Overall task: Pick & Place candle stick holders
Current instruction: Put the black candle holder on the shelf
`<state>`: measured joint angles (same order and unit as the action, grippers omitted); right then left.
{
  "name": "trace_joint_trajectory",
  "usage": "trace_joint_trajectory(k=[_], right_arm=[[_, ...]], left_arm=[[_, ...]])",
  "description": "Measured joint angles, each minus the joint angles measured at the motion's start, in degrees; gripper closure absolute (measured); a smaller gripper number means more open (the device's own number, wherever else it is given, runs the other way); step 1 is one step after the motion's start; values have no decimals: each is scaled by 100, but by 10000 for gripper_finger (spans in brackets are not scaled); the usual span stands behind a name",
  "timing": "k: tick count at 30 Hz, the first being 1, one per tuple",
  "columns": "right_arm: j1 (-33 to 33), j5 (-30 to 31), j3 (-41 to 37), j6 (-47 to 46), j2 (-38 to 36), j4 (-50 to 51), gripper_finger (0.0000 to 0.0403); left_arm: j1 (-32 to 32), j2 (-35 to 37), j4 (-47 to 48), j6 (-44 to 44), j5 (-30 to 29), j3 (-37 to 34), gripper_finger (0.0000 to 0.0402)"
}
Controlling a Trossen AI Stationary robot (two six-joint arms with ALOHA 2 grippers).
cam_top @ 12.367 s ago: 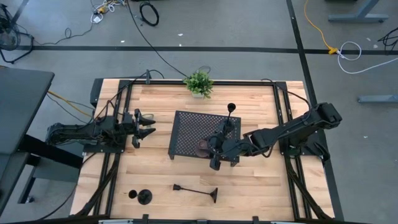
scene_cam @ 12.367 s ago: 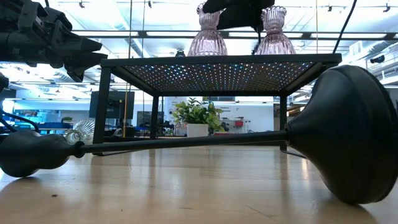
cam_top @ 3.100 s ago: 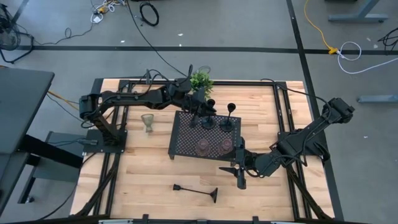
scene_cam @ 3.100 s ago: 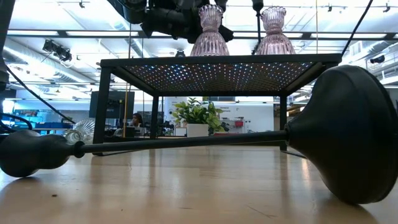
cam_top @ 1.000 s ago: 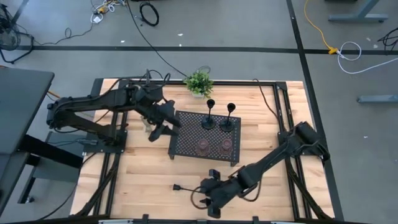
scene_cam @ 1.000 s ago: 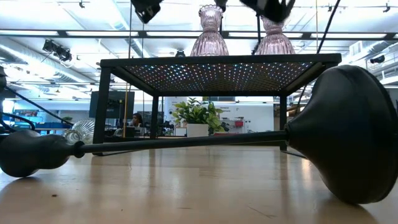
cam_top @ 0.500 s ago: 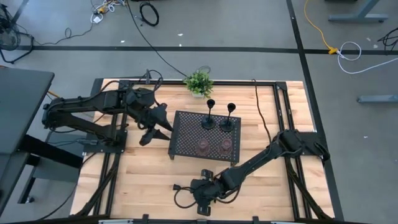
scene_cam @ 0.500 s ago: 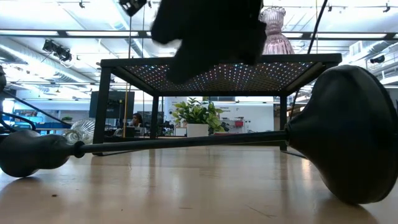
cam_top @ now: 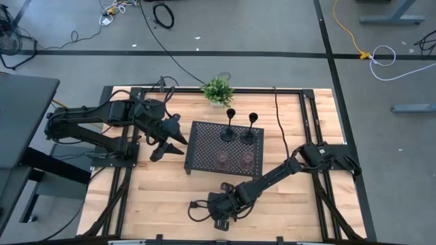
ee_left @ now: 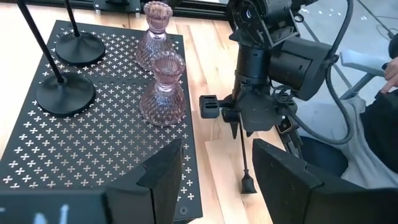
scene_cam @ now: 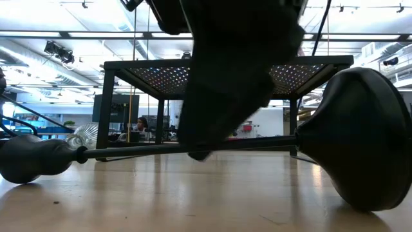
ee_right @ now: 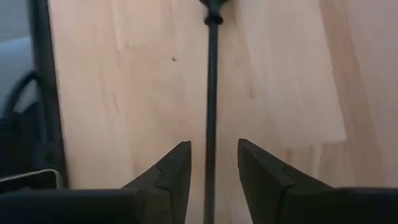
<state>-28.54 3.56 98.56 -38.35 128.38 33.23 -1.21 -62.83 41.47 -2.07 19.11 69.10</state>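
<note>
- Setting: a robotics lab or test hall, not a home.
- Butcher-block table (cam_top: 170, 184) framed in black rails, standing on a bare grey concrete floor (cam_top: 272, 27) marked with dark tape lines.
- Loose cables (cam_top: 162, 13) coiled on the floor; a yellow cord (cam_top: 347, 30) and a white one trail off at one side.
- Two dark arms bolted at opposite table edges.
- Low view: open industrial ceiling with strip lights (scene_cam: 58, 29), exposed beams, large windows.
- Background shows monitors (scene_cam: 119, 106) and a person seated at a desk (scene_cam: 141, 124).
- Grey desk edge (cam_top: 20, 116) beside the table.
</note>
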Motion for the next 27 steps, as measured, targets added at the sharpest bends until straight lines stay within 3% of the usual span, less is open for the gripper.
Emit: trace_joint_trajectory(k=[19,27], right_arm=[[49,195,0,57,253,-223,279],[64,-14,0,70,282,-248,338]], left_arm=[[21,-4,42,-9,-50,0,204],[21,-4,41,-7,-80,0,204]])
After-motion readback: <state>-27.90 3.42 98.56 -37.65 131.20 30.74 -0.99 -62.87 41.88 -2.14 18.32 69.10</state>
